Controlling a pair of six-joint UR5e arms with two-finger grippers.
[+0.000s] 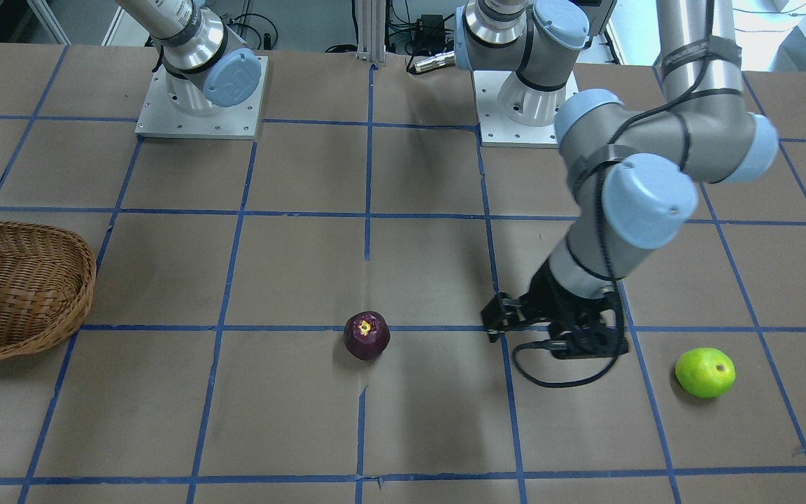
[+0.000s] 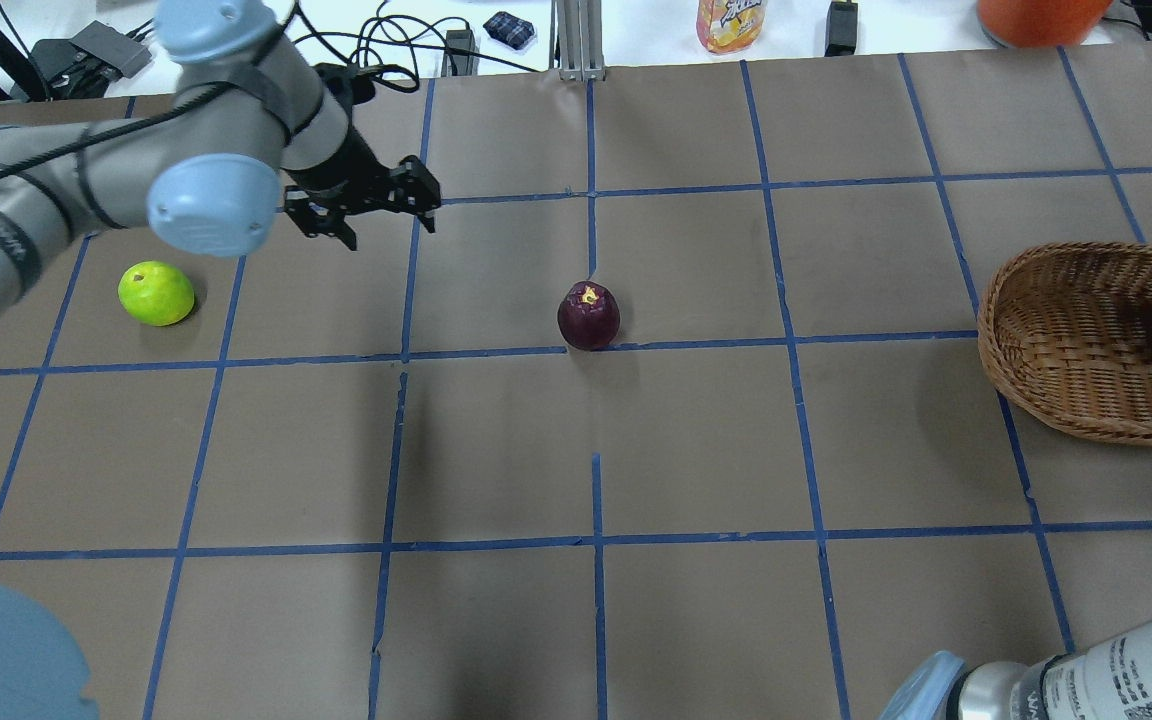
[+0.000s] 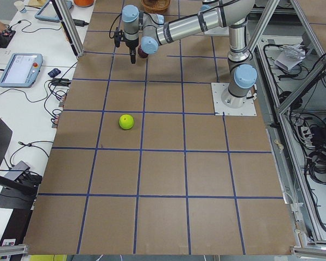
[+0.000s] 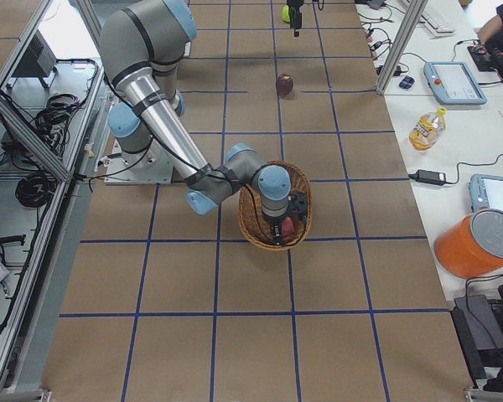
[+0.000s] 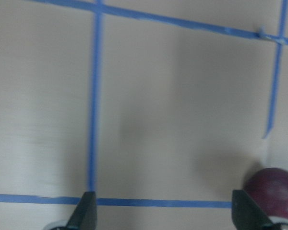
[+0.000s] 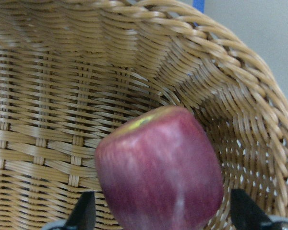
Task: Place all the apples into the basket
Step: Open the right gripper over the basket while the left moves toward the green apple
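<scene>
Table [image 2: 696, 450]: red apple [image 6: 158, 167] btwn R tool [image 6: 163, 211]

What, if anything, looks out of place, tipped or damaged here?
Nothing stands out. The purple apple and green apple sit whole on the table, the basket stands upright, and the red apple lies inside it.

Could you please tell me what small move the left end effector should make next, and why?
Probably shift the left end effector sideways toward the dark purple apple until it is centred between the open fingers. The end effector is empty, and in its wrist view the apple sits off beside one fingertip.
</scene>
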